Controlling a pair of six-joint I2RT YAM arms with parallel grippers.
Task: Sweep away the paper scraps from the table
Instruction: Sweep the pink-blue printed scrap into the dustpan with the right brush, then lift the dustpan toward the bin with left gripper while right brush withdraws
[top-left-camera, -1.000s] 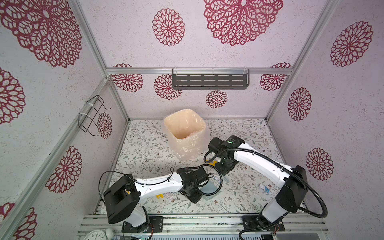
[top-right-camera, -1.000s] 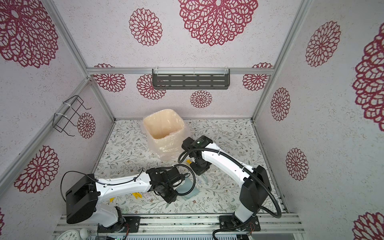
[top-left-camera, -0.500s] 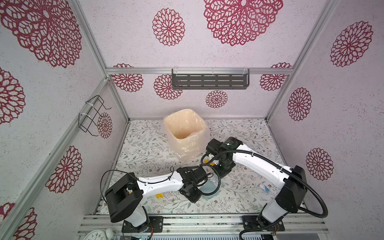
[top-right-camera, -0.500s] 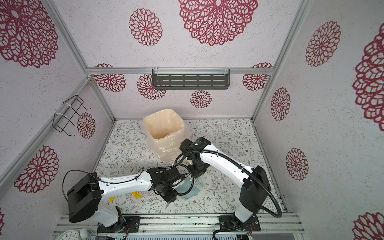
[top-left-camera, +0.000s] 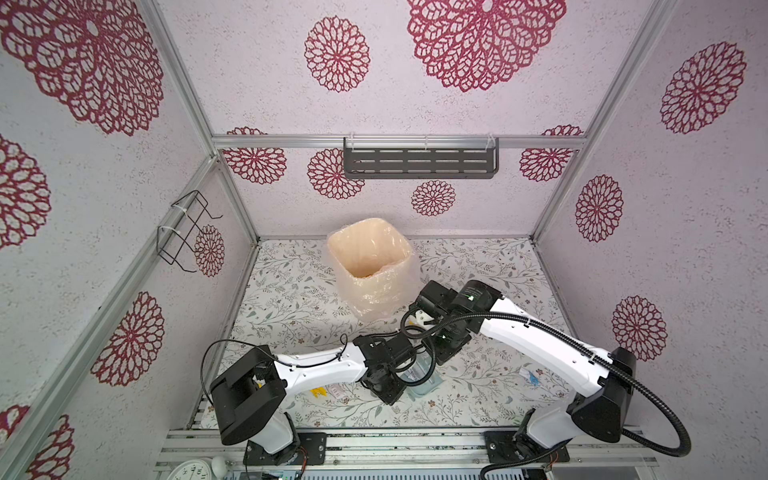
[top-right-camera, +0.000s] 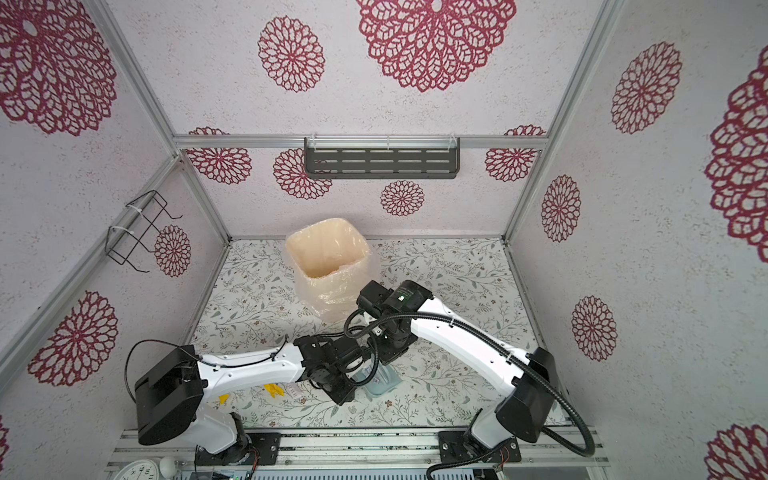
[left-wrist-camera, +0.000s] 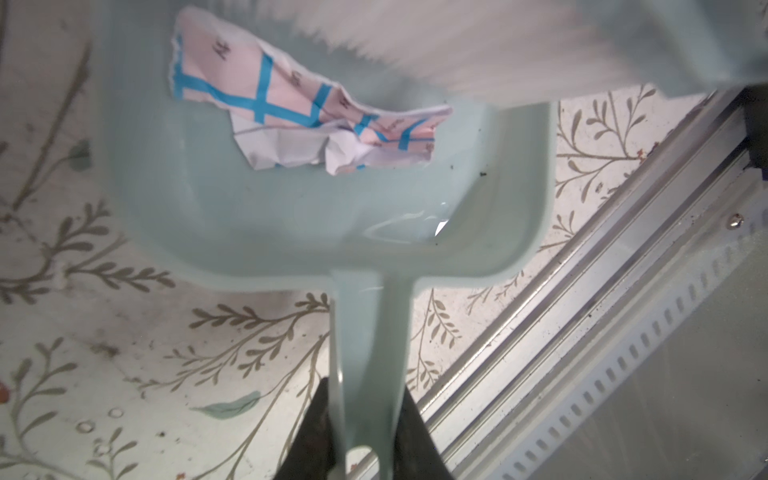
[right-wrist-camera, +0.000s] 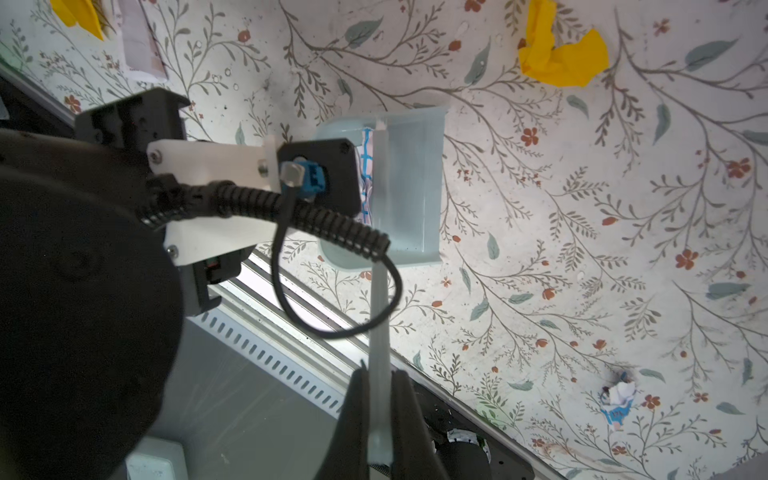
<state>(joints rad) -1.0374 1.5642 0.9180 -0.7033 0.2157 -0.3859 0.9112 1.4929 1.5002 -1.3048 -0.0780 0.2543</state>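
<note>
Beyond the left gripper (left-wrist-camera: 365, 388), pinched on the dustpan (left-wrist-camera: 291, 216) handle, one scrap (left-wrist-camera: 299, 108) lies inside; the right gripper (right-wrist-camera: 380, 376) pinches the brush (left-wrist-camera: 478, 54). It looks featherlight, crumpled: best nudged by bristles, not gripped.

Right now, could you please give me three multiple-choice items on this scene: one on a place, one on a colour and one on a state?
1. Relative to the dustpan, the blue-lined scrap lies:
A beside it; B inside it; C beneath it.
2. The dustpan is:
A red; B black; C pale blue-green.
3. The left end effector is:
A shut on the dustpan's handle; B open and empty; C shut on the scrap.

Answers:
1 B, since the left wrist view shows the scrap resting on the pan's floor.
2 C, since its walls and handle show that tint.
3 A, since it clamps the handle from both sides.
</note>
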